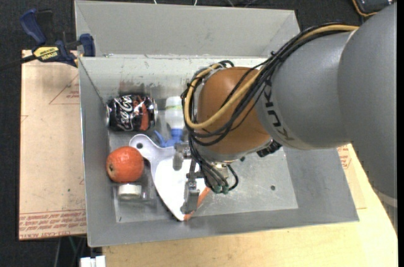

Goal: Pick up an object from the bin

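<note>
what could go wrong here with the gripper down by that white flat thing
1. The white flat piece lies low on the bin floor under the gripper; it may slide rather than lift.
2. A small orange-red thing sits right beside the gripper, so it could get caught too.
3. The orange fruit next to the white piece may roll if that shifts.

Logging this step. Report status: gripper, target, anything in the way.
Gripper low over the white flat plastic piece, bin's front middle. Hold unconfirmed. Orange fruit and crushed cola can beside it, clear of the gripper.
</note>
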You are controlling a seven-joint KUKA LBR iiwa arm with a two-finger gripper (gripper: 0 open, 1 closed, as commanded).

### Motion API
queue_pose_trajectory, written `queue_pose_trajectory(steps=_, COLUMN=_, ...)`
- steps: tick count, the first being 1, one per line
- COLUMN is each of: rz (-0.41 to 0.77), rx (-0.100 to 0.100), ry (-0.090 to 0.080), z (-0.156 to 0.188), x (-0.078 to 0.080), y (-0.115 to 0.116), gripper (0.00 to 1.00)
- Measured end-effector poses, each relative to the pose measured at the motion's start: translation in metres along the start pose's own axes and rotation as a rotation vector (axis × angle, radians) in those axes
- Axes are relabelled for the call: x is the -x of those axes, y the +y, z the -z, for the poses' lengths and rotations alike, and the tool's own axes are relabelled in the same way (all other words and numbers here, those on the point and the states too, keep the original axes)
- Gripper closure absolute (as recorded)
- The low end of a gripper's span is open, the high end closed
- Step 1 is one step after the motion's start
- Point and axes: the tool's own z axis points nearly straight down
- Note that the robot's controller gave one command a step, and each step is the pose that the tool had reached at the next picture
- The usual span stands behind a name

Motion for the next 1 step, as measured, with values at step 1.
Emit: queue_pose_trajectory(steps=1, rz=-0.005, rx=0.001, ry=-0.008, z=0.0045, x=0.0019, y=-0.0009, gripper=0.00)
